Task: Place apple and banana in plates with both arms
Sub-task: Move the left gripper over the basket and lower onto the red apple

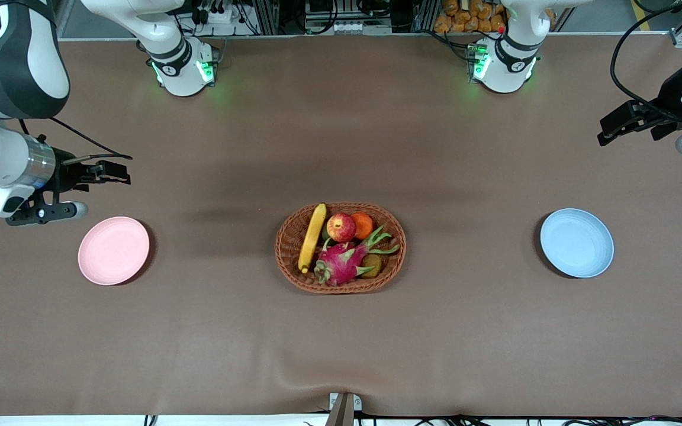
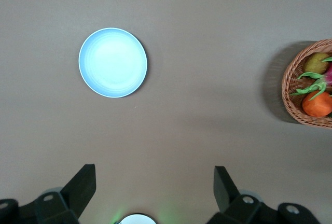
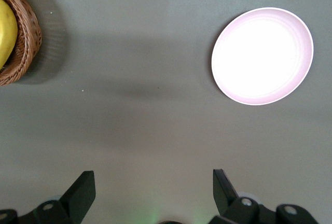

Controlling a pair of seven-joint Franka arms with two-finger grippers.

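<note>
The red apple (image 1: 341, 227) and the yellow banana (image 1: 312, 236) lie in a wicker basket (image 1: 286, 260) at the table's middle. A pink plate (image 1: 113, 250) sits toward the right arm's end and shows in the right wrist view (image 3: 262, 55). A blue plate (image 1: 576, 242) sits toward the left arm's end and shows in the left wrist view (image 2: 113, 62). My right gripper (image 1: 123, 175) (image 3: 154, 193) hangs open and holds nothing, over bare table beside the pink plate. My left gripper (image 1: 604, 133) (image 2: 154, 193) hangs open over bare table beside the blue plate, nothing in it.
The basket also holds an orange (image 1: 363, 225), a pink dragon fruit (image 1: 341, 263) and a brownish-green fruit (image 1: 372, 264). The arm bases (image 1: 184, 68) (image 1: 504, 65) stand along the table's edge farthest from the front camera. A small mount (image 1: 344, 408) sits at the nearest edge.
</note>
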